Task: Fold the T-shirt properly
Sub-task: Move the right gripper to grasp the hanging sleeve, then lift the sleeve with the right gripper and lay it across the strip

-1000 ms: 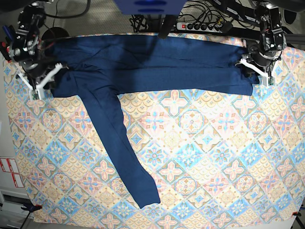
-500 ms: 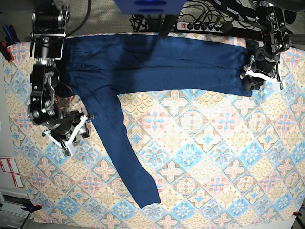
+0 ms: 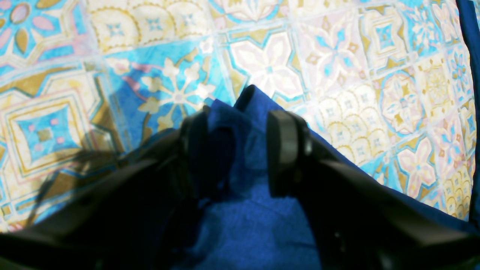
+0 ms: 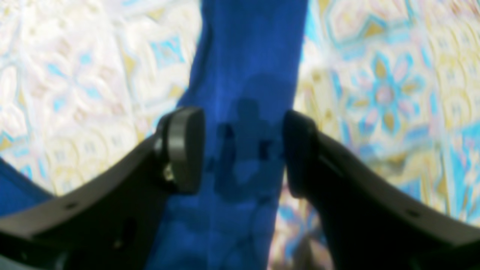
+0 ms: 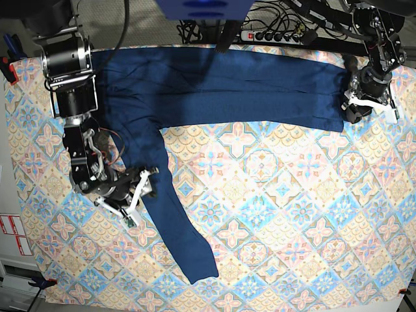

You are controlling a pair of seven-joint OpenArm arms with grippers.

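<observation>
The dark navy T-shirt (image 5: 214, 84) lies folded in a long band across the far side of the table. One long sleeve (image 5: 175, 221) runs down toward the near edge. My right gripper (image 5: 136, 196) is open just left of the sleeve's upper part; in the right wrist view (image 4: 243, 150) the sleeve (image 4: 247, 56) runs between the spread fingers. My left gripper (image 5: 367, 104) is at the shirt's right end. In the left wrist view (image 3: 238, 157) its jaws stand apart with a bunched peak of the shirt (image 3: 255, 112) between them.
The pastel tile-print cloth (image 5: 292, 195) covers the whole table. A power strip (image 5: 273, 36) and cables lie behind the far edge. The right arm's column (image 5: 68, 78) stands at the far left, next to the shirt's left end.
My right arm has swung from the shirt's left end down and toward the near side, to the sleeve. My left gripper has shifted slightly right at the shirt's right end.
</observation>
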